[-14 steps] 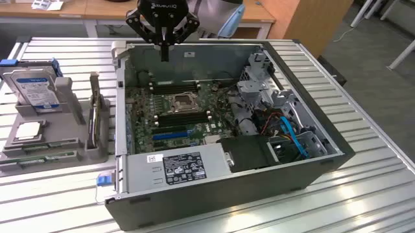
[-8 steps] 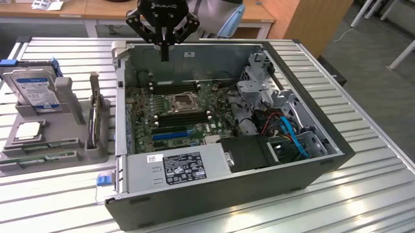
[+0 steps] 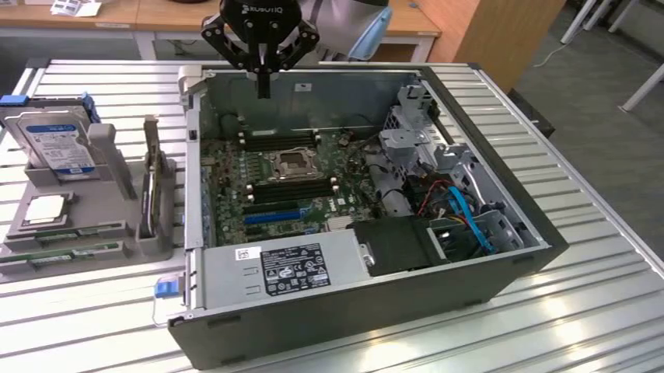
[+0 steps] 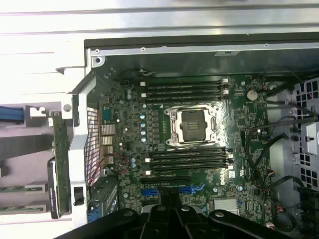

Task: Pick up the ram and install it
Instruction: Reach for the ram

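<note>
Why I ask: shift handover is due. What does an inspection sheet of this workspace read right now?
Surface: slatted metal table, carrying an open computer case and a grey holder.
Job's things: ram, green sticks lying at the holder's front; the motherboard's memory slots look empty.
Clutter: hard drive standing in the holder; silver processor chip lying flat in it.
Grippers: gripper above the case's far wall, jaws closed, holding nothing.
Cables: blue cable and red cable inside the case.
Surroundings: wooden desks behind the table.
</note>
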{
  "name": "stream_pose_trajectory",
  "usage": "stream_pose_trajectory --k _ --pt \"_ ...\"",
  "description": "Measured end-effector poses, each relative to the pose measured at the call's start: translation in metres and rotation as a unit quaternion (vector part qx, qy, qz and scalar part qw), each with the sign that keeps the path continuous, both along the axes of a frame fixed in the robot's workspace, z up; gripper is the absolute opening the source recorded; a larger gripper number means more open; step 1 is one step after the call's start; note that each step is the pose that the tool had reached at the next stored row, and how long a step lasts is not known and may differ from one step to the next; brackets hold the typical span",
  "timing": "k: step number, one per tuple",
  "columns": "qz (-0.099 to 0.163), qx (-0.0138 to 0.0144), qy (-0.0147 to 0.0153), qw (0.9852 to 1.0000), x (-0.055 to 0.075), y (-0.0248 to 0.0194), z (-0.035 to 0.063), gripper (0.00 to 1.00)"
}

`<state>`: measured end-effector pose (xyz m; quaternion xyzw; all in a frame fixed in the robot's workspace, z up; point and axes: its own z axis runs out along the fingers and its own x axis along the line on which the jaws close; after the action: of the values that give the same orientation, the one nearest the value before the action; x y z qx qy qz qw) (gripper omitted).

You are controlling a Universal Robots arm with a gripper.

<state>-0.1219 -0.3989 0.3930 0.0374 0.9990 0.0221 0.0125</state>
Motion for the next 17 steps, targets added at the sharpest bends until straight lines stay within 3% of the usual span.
stream_pose_trajectory --k 5,17 --pt "0.000 0.0001 -0.0001 1.0000 -0.011 -0.0004 -0.0001 0.11" --pt "0.000 0.0000 -0.0002 1.0000 -0.066 -0.0014 -0.0001 0.11"
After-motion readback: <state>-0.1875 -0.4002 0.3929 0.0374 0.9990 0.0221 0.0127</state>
